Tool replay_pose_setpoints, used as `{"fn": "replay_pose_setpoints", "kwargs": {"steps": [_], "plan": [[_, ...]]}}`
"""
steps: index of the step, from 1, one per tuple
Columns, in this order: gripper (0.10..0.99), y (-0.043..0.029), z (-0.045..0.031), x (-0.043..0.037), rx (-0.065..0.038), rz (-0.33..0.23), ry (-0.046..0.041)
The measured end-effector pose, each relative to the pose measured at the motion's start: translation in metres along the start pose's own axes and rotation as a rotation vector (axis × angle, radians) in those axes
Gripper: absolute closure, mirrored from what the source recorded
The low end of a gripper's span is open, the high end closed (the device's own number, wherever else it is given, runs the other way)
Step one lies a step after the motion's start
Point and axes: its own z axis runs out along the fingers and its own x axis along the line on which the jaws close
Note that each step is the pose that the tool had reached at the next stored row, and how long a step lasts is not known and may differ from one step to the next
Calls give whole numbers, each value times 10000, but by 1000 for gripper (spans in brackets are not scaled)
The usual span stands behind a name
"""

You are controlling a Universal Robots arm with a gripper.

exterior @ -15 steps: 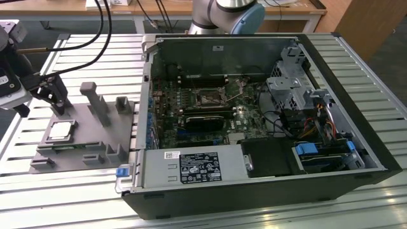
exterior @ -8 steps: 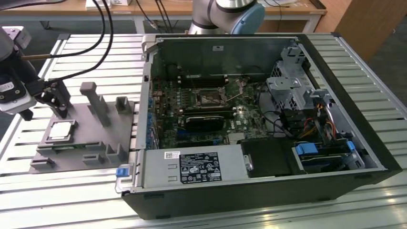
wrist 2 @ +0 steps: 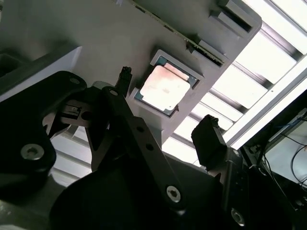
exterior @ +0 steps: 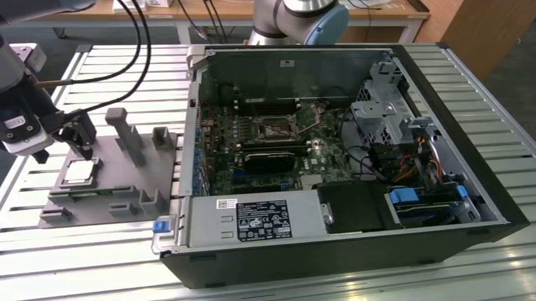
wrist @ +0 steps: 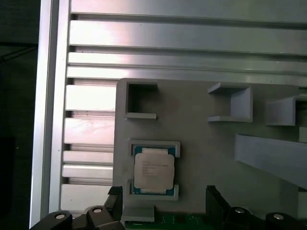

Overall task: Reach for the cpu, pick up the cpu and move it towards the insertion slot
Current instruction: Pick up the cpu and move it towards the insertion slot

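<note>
cpu (exterior: 81, 172) lies flat, silver top up, in a shallow square seat on a grey fixture plate (exterior: 125, 188), at the plate's end toward the exterior view's left. The plate carries several upright grey blocks and rests on a table (exterior: 494, 106) of long aluminium slats. On the same table, to the exterior view's right, a black computer case (exterior: 335, 266) lies open on its side, with a green motherboard (exterior: 219, 157) inside. The insertion slot (exterior: 277, 128), dark with a shiny frame, sits near the board's middle, well apart from the chip. Behind the table stand wooden desks (exterior: 251, 9) and a grey-and-blue arm base (exterior: 302, 15). Black cables (exterior: 138, 56) droop down toward the wrist. The gripper (exterior: 77, 147) hangs just above the chip with its black fingers (exterior: 84, 135) spread wide and nothing between them. In both wrist views the cpu (wrist 2: 165, 86) (wrist: 154, 168) sits in its seat between the two fingertips of the gripper (wrist 2: 166, 100) (wrist: 164, 191). One tip stands off each side, clear of the chip's edges.
</note>
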Motion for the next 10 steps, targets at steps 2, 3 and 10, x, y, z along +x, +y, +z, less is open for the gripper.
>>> {"fn": "replay_pose_setpoints", "kwargs": {"steps": [2, 3, 10], "plan": [[306, -1, 38, 1, 0, 0, -1], [306, -2, 56, 1, 0, 1, -1], [306, -6, 182, 10, 0, 0, -2]]}}
